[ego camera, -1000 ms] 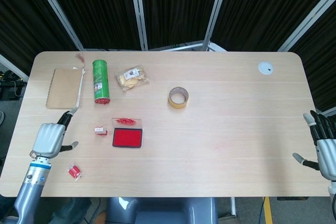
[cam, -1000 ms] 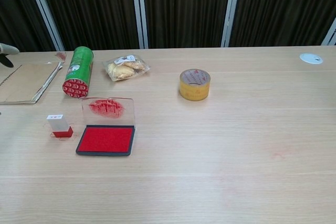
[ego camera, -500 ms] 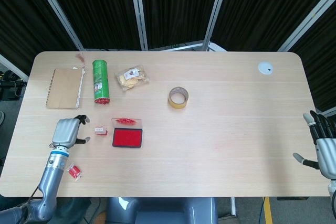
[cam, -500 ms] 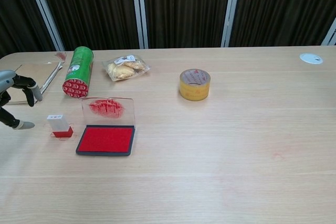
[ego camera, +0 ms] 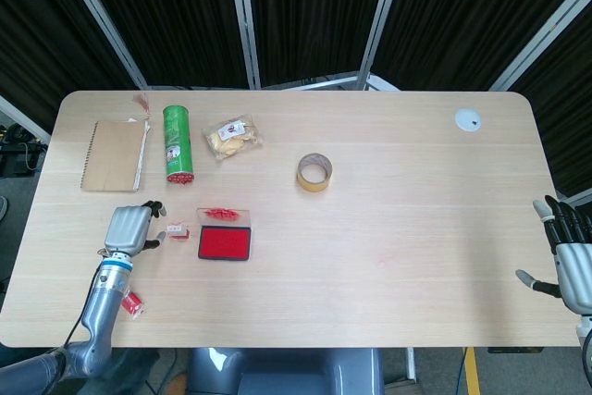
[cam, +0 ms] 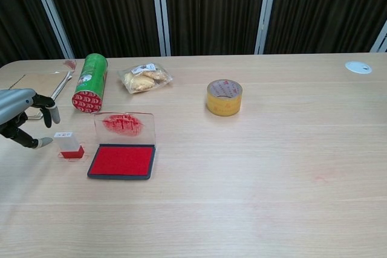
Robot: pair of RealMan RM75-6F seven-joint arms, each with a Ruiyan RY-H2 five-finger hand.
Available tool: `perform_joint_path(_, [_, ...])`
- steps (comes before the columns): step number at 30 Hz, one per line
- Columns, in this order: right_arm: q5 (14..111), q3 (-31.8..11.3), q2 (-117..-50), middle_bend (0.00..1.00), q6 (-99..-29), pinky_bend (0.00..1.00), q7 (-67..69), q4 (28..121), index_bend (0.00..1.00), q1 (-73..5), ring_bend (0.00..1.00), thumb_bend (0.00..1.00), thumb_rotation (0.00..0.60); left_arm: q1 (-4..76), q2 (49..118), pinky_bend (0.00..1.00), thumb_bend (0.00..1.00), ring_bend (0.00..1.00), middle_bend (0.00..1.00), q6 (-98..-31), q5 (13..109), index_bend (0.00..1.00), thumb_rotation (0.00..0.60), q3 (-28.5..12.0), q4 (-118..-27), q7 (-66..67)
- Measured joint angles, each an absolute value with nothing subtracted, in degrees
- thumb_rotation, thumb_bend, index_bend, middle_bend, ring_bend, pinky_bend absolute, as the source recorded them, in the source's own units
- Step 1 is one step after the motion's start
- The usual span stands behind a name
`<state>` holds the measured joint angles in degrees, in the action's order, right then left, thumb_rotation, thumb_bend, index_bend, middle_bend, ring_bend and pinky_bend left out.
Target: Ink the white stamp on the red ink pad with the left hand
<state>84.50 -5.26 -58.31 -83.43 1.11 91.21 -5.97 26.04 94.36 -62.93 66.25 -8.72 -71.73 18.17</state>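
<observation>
The white stamp (ego camera: 177, 228) (cam: 68, 144) stands upright on its red base, just left of the red ink pad (ego camera: 224, 243) (cam: 122, 161), whose clear lid (cam: 125, 127) is raised. My left hand (ego camera: 130, 227) (cam: 23, 116) hovers just left of the stamp with its fingers apart; thumb and fingertips reach toward the stamp on either side, not touching. My right hand (ego camera: 572, 264) hangs open off the table's right edge, seen only in the head view.
A green tube can (ego camera: 176, 143) lies behind the stamp, with a brown notebook (ego camera: 114, 155) to its left and a snack bag (ego camera: 231, 136) to its right. A tape roll (ego camera: 314, 172) sits mid-table. A small red packet (ego camera: 132, 302) lies near the front-left edge.
My left hand has moved right across the table toward the stamp, closing most of the gap. The right hand has not moved.
</observation>
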Motion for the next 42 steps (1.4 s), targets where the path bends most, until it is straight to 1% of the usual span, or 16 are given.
perform_joint_path(12, [84.13,-5.23,-58.36,0.00,-82.82,0.00,1.25,91.05,0.00,-6.15,0.00,0.00,0.600,26.52,95.36,0.96,0.27,0.92,0.42,-62.64,67.15,0.43,0.600,-8.16,-71.35,17.45])
perform_joint_path(22, [83.77,-5.27,-58.36,0.00,-82.44,0.00,1.32,90.96,0.00,-6.26,0.00,0.00,0.600,27.18,96.40,0.95,0.28,0.91,0.46,-62.22,66.85,0.44,0.600,-8.51,-70.23,17.62])
perform_joint_path(37, [83.37,-5.23,-58.51,0.00,-81.94,0.00,1.12,90.87,0.00,-6.38,0.00,0.00,0.600,27.71,97.30,0.95,0.31,0.90,0.49,-61.56,66.58,0.51,0.600,-8.63,-69.24,17.22])
perform_joint_path(42, [83.15,-5.25,-58.52,0.00,-81.72,0.00,1.15,90.83,0.00,-6.43,0.00,0.00,0.600,27.82,97.23,0.95,0.34,0.90,0.51,-61.38,66.60,0.55,0.600,-8.64,-69.15,17.02])
